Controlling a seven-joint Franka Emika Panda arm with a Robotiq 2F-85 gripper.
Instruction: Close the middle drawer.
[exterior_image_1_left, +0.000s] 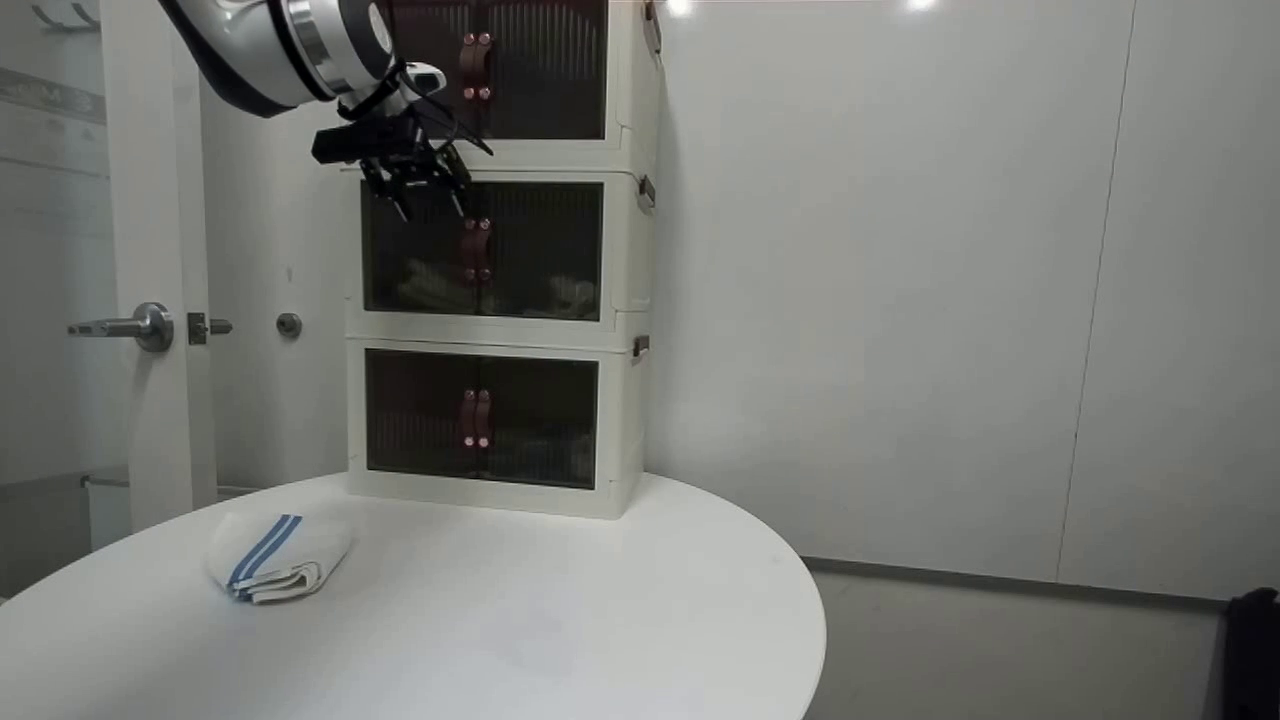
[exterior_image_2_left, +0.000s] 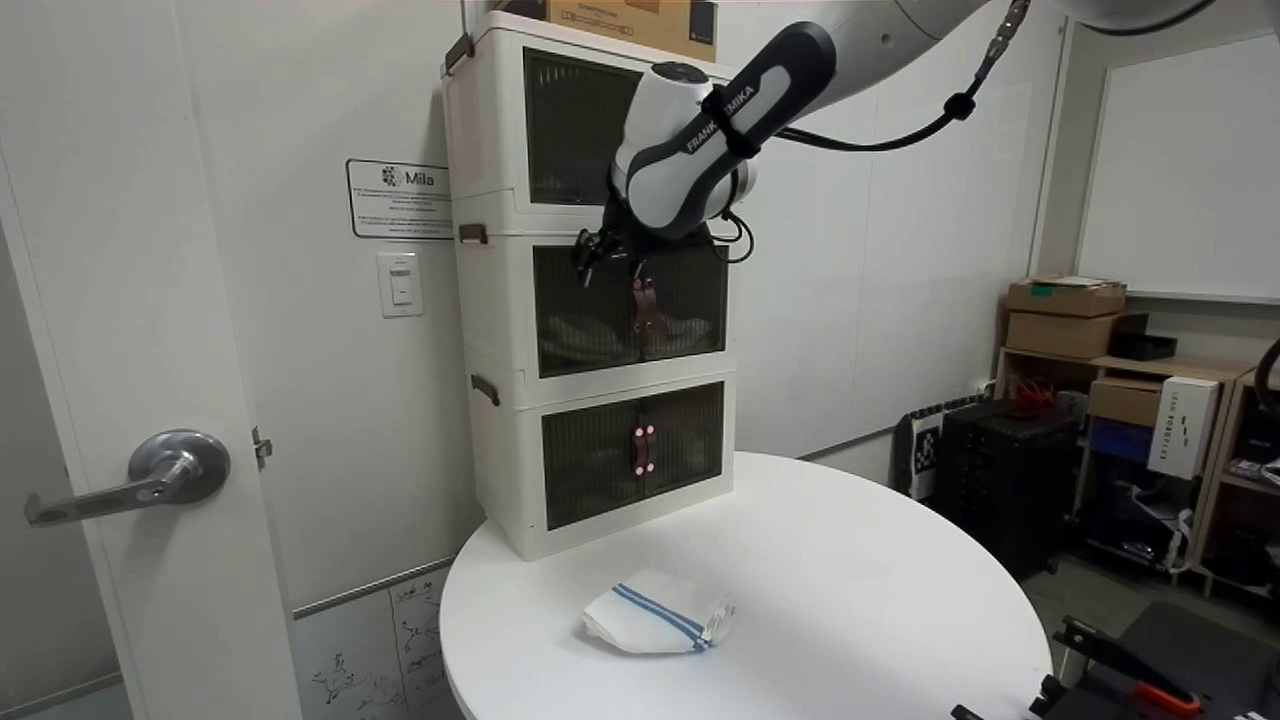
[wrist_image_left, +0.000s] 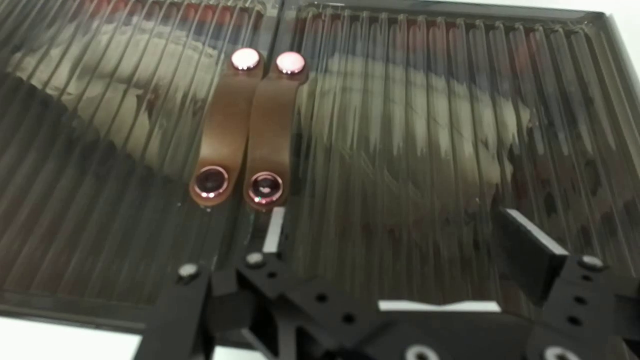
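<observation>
The middle drawer (exterior_image_1_left: 545, 255) is the centre box of a white-framed stack, and it also shows in an exterior view (exterior_image_2_left: 590, 325). Its two dark see-through panels meet at the centre and look flush with the frame. In the wrist view the ribbed panels (wrist_image_left: 400, 165) fill the picture, with pale things behind them. Two brown strap handles (wrist_image_left: 270, 125) with pink studs lie side by side at the seam. My gripper (wrist_image_left: 392, 220) is open and empty before the upper part of the panels. Its fingertips also show in both exterior views (exterior_image_1_left: 432, 208) (exterior_image_2_left: 612, 275). I cannot tell whether they touch the panel.
The top unit (exterior_image_1_left: 545, 75) and the bottom unit (exterior_image_1_left: 540, 425) have similar dark fronts. The stack stands on a round white table (exterior_image_1_left: 560, 620) near the wall. A folded white cloth (exterior_image_1_left: 300, 550) with blue stripes lies on it. A cardboard box (exterior_image_2_left: 630, 25) rests on top.
</observation>
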